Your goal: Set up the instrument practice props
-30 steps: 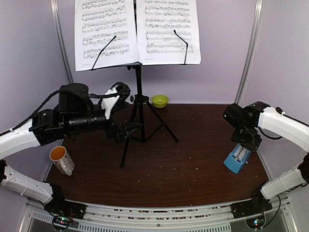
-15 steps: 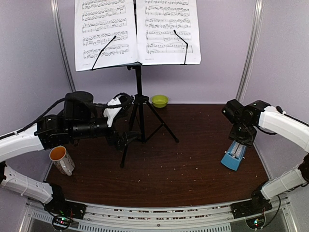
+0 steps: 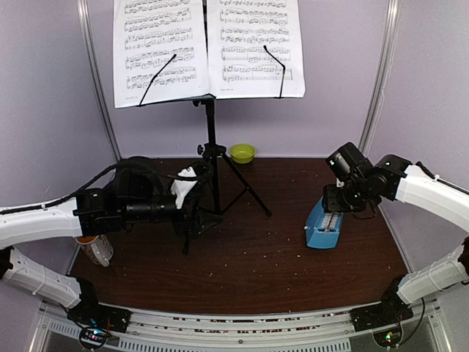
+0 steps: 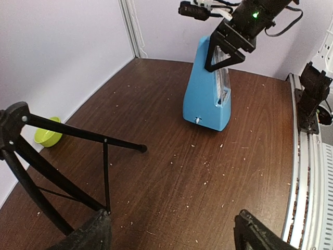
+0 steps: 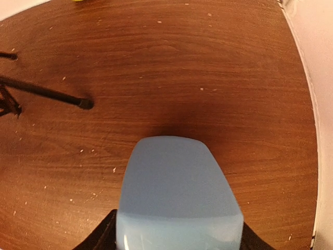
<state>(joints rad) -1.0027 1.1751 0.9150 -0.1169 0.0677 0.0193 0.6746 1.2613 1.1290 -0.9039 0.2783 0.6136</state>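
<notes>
The black tripod music stand (image 3: 211,158) stands at the back middle, with white sheet-music pages (image 3: 209,48) on its desk. Its legs (image 4: 78,135) show in the left wrist view. My right gripper (image 3: 338,199) is shut on the top of the blue metronome (image 3: 323,224), which is upright just over the table right of centre. The metronome shows at the bottom middle of the right wrist view (image 5: 177,192) and shows in the left wrist view (image 4: 208,94). My left gripper (image 3: 192,220) is open and empty, low by the stand's near leg.
A lime-green bowl (image 3: 242,152) sits at the back behind the stand, also in the left wrist view (image 4: 48,132). A white-and-orange mug (image 3: 95,248) stands at the left, partly behind my left arm. Walls close in on both sides.
My right gripper has carried the metronome left and toward the table's middle. My left arm has moved right and lower, toward the stand's legs.
</notes>
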